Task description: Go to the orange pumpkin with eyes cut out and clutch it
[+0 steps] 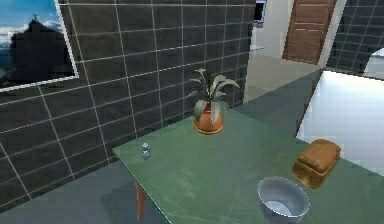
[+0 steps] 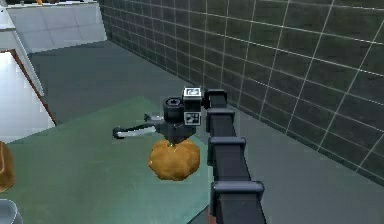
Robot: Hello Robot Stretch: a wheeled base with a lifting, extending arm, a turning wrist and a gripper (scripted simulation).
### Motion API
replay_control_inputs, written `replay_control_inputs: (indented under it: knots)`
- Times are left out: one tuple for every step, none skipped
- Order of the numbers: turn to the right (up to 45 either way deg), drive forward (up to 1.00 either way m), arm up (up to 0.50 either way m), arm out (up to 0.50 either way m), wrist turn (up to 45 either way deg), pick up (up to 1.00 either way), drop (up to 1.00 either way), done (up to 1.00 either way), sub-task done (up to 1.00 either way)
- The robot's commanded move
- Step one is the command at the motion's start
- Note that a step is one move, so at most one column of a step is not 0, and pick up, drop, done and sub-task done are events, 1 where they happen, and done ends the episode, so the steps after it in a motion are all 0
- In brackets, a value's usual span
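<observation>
Meanwhile, the arm (image 2: 236, 165) stretches across a green table (image 2: 80, 168), its gripper (image 2: 120, 131) close to an orange lump (image 2: 175, 160); whether the gripper holds anything cannot be told.

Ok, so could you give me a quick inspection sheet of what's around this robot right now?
Surface: green table.
Job's things: orange rounded lump close to the gripper in the arm side view; cut-out eyes cannot be made out.
Clutter: potted plant, bread loaf, grey bowl, small shaker.
Grippers: gripper at the far end of the arm; cannot tell whether it holds anything.
Cables: nothing seen.
Surroundings: dark tiled wall, framed picture, wooden door.
</observation>
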Motion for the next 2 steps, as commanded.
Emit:
replay_control_inputs:
  knots:
    - [0.0,0.00,0.00,0.00,39.0,0.00,0.00,0.00,0.00]
    - [0.0,0.00,-0.30,0.00,0.0,0.00,0.00,0.00,0.00]
